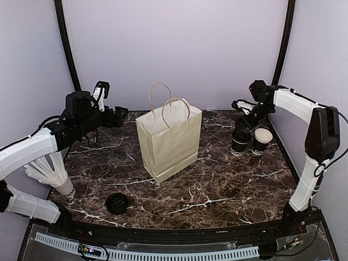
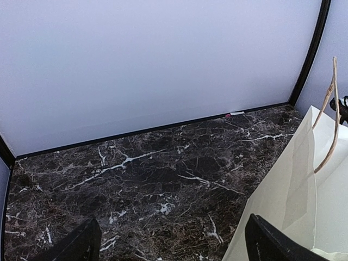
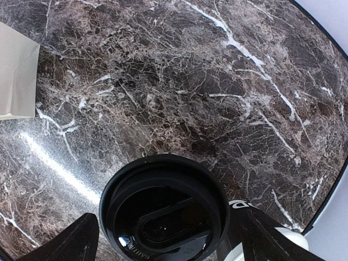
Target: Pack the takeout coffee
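The takeout coffee (image 1: 241, 142), a black cup with a black lid, stands at the right of the marble table. My right gripper (image 1: 246, 128) is just above it. In the right wrist view the lid (image 3: 163, 212) sits between my two open fingers (image 3: 73, 242), which straddle its rim. The open cream paper bag (image 1: 168, 136) with rope handles stands at the table's middle. My left gripper (image 1: 118, 116) hovers open and empty at the back left; its wrist view shows bare marble between the fingertips (image 2: 81, 244) and the bag's side (image 2: 326, 179) at the right.
A matching cup with a bare white rim (image 1: 262, 139) stands right beside the lidded one and shows at the right wrist view's corner (image 3: 291, 236). A loose flat black lid (image 1: 117, 203) lies front left. A cup of white stirrers (image 1: 60, 176) stands at the left edge.
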`<state>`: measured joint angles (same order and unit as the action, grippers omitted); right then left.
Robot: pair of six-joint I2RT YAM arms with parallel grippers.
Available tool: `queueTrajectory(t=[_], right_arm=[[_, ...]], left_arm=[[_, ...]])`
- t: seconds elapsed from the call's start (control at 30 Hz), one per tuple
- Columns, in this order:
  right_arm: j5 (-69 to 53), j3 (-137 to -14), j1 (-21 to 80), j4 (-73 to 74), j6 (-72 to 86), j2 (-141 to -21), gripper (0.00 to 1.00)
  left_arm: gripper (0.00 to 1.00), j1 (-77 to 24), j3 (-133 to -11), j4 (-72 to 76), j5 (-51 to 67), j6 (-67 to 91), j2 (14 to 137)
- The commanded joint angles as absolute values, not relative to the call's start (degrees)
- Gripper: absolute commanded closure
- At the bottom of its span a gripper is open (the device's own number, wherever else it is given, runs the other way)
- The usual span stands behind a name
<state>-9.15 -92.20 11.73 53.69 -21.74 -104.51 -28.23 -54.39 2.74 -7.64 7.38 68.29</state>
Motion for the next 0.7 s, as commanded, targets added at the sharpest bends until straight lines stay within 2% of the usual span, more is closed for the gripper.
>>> queueTrajectory(t=[0.0,0.37,0.67], right_arm=[[-8.0,-92.6,12.2,53.3,-20.8,-104.6,0.08],[-7.9,-91.7,13.0,53.7,-20.0,-105.6,0.16],[-6.3,-90.2,13.4,54.0,-20.0,-104.7,0.17]], left_arm=[[0.05,-28.0,-55.3,4.1,-6.8,7.8,66.3],[0.06,-27.9,-55.6,3.6,-5.5,8.0,66.4],[0.06,-27.9,-56.0,3.1,-4.6,8.2,66.9]])
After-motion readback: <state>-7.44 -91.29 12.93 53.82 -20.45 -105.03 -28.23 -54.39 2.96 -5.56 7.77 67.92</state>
